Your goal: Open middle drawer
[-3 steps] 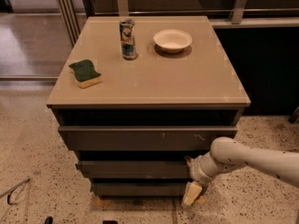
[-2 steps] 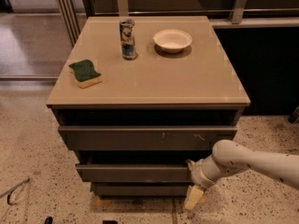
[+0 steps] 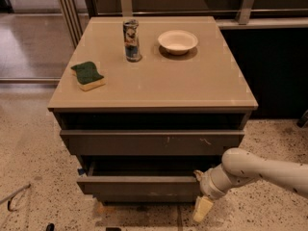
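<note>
My arm reaches in low from the right, forearm nearly level above the speckled floor, with the wrist bent down at the cabinet's lower right corner. My gripper sits at the right end of the middle drawer, touching or just beside the end of its front and angled down toward the floor. The gripper is open, but I cannot tell from here whether it has any hold on the front.

The middle drawer, a long dark grey-brown front with a small blue bit at its left end, lies between the wider top drawer and the narrow bottom drawer. It stands partly out from the cabinet, with a dark gap behind its upper edge. The inside is in shadow, and what it holds cannot be made out. The top drawer, marked with pale scratches toward its right side, also sits forward of the body, with a shadowed slot beneath the tabletop.

On the beige top, a white bowl rests upright toward the back right. A printed can stands upright just to its left, apart from it. A green-topped yellow sponge lies near the left edge, well apart from both.
</note>
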